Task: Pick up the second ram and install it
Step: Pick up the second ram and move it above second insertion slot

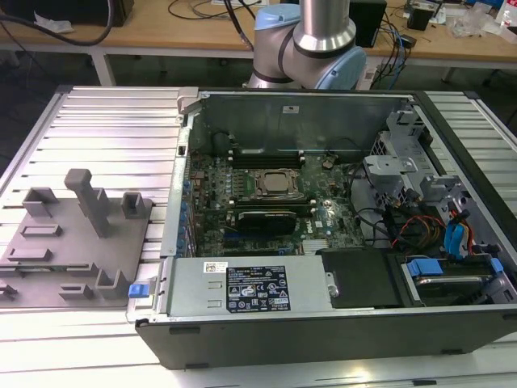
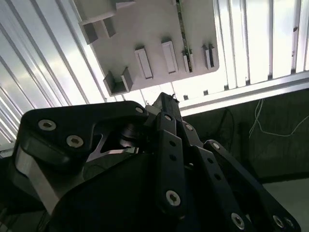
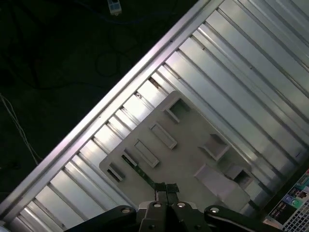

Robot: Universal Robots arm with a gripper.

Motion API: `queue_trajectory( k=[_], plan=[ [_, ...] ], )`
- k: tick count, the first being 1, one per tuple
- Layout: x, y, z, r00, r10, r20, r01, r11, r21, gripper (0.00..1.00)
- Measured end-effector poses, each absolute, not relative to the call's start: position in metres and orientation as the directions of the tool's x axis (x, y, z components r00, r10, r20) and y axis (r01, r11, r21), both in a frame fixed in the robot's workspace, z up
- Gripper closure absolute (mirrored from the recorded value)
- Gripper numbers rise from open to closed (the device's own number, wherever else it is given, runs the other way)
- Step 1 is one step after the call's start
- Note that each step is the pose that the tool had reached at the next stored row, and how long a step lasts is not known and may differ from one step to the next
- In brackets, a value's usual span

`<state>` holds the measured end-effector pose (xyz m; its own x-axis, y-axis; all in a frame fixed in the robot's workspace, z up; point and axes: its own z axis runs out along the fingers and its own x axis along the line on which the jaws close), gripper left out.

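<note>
- The ribbed aluminium table (image 1: 113, 129) carries an open black tower computer case (image 1: 323, 343). The case lies on its side, and its green motherboard (image 1: 266, 214) is exposed.
- A grey moulded fixture plate (image 1: 48, 275) with raised holders and slots rests on the table just beside the case, on the exterior view's left.
- A section of the silver and pale-blue robot arm (image 1: 323, 32) is seen behind the case's far wall.
- The black linkage gripper (image 3: 166, 189) is held well above the fixture plate (image 3: 193, 145) and looks down on it in both wrist views.
- The gripper's (image 2: 165, 102) fingers are drawn together, with at most a hairline gap between the tips. Nothing is seen clamped between them.
- The thin green ram stick (image 3: 140, 170) is seen edge-on as a narrow strip on the fixture plate (image 2: 145, 24). One end sits at a slot near the plate's edge and the stick runs inward across the plate.
- In the second wrist view, the ram stick (image 2: 183, 38) is apart from the fingertips. In the first wrist view, its near end meets them only by overlap.
</note>
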<state>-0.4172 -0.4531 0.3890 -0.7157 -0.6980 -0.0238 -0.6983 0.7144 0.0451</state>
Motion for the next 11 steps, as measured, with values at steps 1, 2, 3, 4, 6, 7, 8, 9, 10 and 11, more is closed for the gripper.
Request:
queue_trajectory(
  k=[1,2,3,4,6,7,8,9,10,11],
  plan=[
    [-0.4172,-0.4530,0.3890,-0.703,-0.711,-0.024,-0.711,0.701,0.045,0.89],
    [-0.4172,-0.4530,0.3890,-0.682,-0.731,-0.024,-0.731,0.681,0.045,0.89],
    [-0.4172,-0.4531,0.3890,-0.675,-0.738,-0.024,-0.738,0.673,0.045,0.89],
    [-0.4172,-0.4530,0.3890,-0.669,-0.743,-0.024,-0.743,0.668,0.045,0.89],
    [-0.4172,-0.4531,0.3889,-0.646,-0.763,-0.024,-0.763,0.645,0.045,0.89],
    [-0.4172,-0.4531,0.3890,-0.640,-0.768,-0.024,-0.768,0.639,0.045,0.89],
    [-0.4172,-0.4531,0.3889,-0.630,-0.776,-0.024,-0.776,0.629,0.045,0.89],
    [-0.4172,-0.4531,0.3889,-0.617,-0.787,-0.024,-0.787,0.615,0.045,0.89],
    [-0.4172,-0.4530,0.3890,-0.610,-0.792,-0.024,-0.792,0.609,0.045,0.89],
    [-0.4172,-0.4531,0.3890,-0.601,-0.799,-0.024,-0.799,0.600,0.045,0.89]
  ],
)
